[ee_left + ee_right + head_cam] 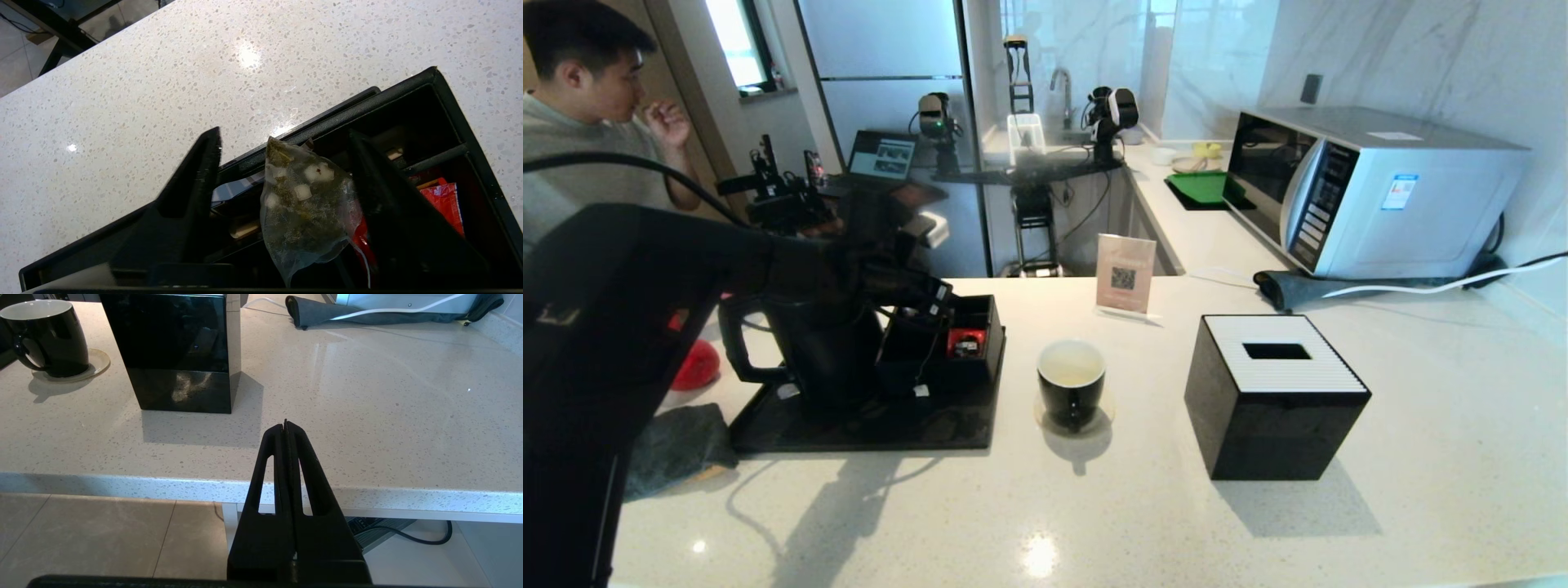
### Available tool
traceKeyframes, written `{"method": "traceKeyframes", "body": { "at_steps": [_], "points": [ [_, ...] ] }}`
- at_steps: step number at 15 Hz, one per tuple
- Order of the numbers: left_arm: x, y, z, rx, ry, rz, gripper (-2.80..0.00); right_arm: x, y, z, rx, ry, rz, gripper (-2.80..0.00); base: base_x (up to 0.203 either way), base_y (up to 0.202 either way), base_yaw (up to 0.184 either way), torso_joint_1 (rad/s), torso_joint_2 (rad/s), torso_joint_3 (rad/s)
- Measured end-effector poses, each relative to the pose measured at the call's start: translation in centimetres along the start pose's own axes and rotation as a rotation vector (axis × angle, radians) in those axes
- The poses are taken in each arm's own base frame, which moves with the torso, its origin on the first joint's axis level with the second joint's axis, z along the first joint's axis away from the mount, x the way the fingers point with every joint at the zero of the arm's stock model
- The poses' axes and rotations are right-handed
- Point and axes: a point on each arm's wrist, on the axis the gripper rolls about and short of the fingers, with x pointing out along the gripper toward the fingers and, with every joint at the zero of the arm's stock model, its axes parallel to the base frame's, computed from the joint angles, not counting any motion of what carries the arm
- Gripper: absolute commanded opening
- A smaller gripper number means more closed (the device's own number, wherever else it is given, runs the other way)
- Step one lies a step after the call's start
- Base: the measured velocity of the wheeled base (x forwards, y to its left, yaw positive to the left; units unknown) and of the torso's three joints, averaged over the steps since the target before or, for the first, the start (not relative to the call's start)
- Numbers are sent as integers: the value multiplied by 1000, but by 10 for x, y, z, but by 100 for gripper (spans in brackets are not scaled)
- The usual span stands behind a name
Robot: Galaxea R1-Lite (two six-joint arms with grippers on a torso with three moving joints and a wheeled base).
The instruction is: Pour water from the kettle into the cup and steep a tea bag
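Observation:
The tea bag (304, 204), a translucent pouch of greenish leaves, stands in a compartment of the black organiser box (449, 94). My left gripper (284, 132) is open around it; the pouch lies near one finger (384, 192) and clear of the other finger (196, 179). In the head view my left arm (645, 310) reaches over the black tray (866, 429), where the matte black kettle (825, 351) stands upright. The black cup (1071, 384) with a white inside sits on a coaster to the right of the tray. Water cannot be made out. My right gripper (285, 424) is shut and empty at the counter's front edge.
A black tissue box (1274, 392) stands right of the cup, with a microwave (1372, 188) and a small card sign (1125, 278) behind. Red packets (443, 204) lie in the organiser. A grey cloth (678, 441) lies left of the tray. A person (588, 106) stands at far left.

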Motion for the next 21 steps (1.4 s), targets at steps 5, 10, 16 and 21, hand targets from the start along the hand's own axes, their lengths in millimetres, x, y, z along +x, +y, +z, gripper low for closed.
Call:
{"method": "traceKeyframes", "body": {
  "at_steps": [5, 10, 16, 21],
  "points": [
    [0, -1, 1, 2, -3, -1, -280, 0, 0, 0, 0, 0, 0, -280, 0, 0, 0, 0, 0, 0],
    [-1, -2, 3, 3, -8, -1, -280, 0, 0, 0, 0, 0, 0, -280, 0, 0, 0, 0, 0, 0],
    [-12, 0, 11, 6, -33, 9, -280, 0, 0, 0, 0, 0, 0, -280, 0, 0, 0, 0, 0, 0],
    [-25, 0, 22, 12, -68, 17, -280, 0, 0, 0, 0, 0, 0, -280, 0, 0, 0, 0, 0, 0]
  ]
}}
